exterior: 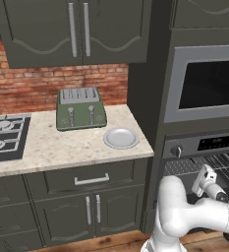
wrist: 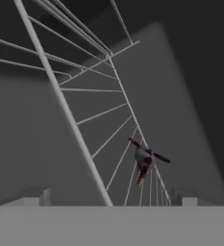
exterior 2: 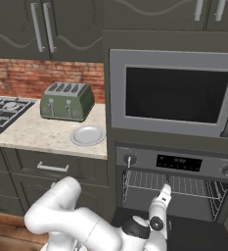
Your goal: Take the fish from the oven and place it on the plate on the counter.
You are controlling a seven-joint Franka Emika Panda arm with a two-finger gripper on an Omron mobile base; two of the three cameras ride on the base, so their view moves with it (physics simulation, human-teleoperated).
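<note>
Gripper point(wrist: 111, 199) released, facing small fish point(wrist: 144, 161) lying on oven point(exterior 2: 174, 188) rack, orientation unclear.

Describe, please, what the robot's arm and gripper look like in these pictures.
The arm is glossy white, built of thick rounded segments, with dark grey to black joints between them. Its hand is a slimmer white block with a small dark round detail. The gripper ends in two small grey finger tips. No cables or markings are visible.

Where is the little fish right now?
In the hand view, the small grey fish with dark fins lies on the silver wire rack inside the dark built-in oven, ahead of the end effector.
</note>
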